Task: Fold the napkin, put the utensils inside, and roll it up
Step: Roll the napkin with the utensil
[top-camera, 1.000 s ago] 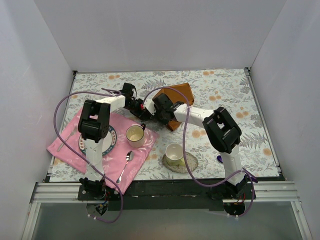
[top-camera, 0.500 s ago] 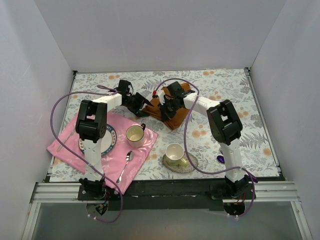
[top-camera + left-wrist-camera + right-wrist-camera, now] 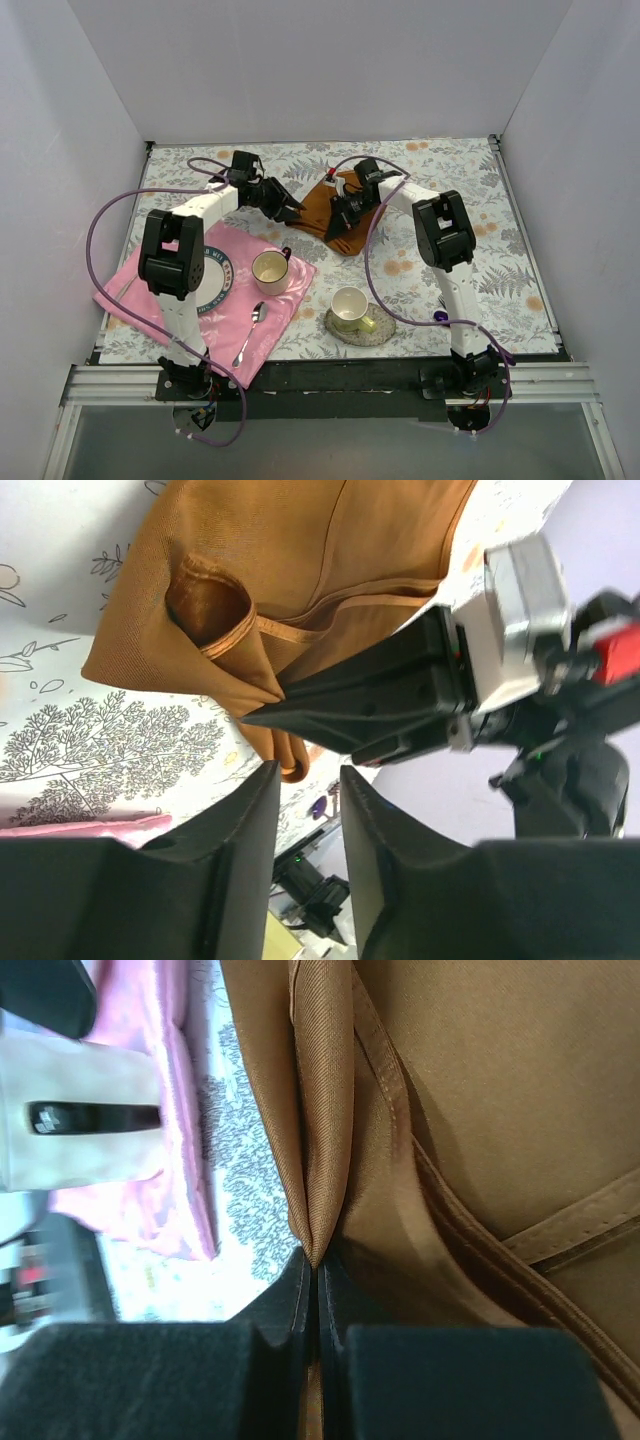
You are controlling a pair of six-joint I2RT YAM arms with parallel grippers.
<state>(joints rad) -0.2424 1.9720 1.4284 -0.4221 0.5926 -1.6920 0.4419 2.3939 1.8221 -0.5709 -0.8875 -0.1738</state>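
The rust-orange napkin (image 3: 322, 203) lies bunched and partly folded on the floral table at centre back. My right gripper (image 3: 343, 212) reaches onto it from the right and is shut on a pinched fold of the cloth (image 3: 322, 1140). My left gripper (image 3: 296, 210) hovers at the napkin's left edge, open, with nothing between its fingers (image 3: 250, 820). In the left wrist view the napkin (image 3: 300, 560) fills the top, and the right gripper's dark finger (image 3: 370, 700) bites its fold. Of the utensils, a small purple piece (image 3: 438, 317) shows, by the right arm's base.
A pink cloth (image 3: 285, 305) at front left carries a patterned plate (image 3: 218, 283), a cream cup (image 3: 270, 270) and a silver spoon (image 3: 250, 336). A second cup (image 3: 348, 305) stands on a saucer (image 3: 378, 326) at front centre. White walls close in three sides.
Both arms have stretched toward the back. The right gripper held its pinched fold in place, and the napkin lies lower. The left jaws widened, then narrowed, holding nothing.
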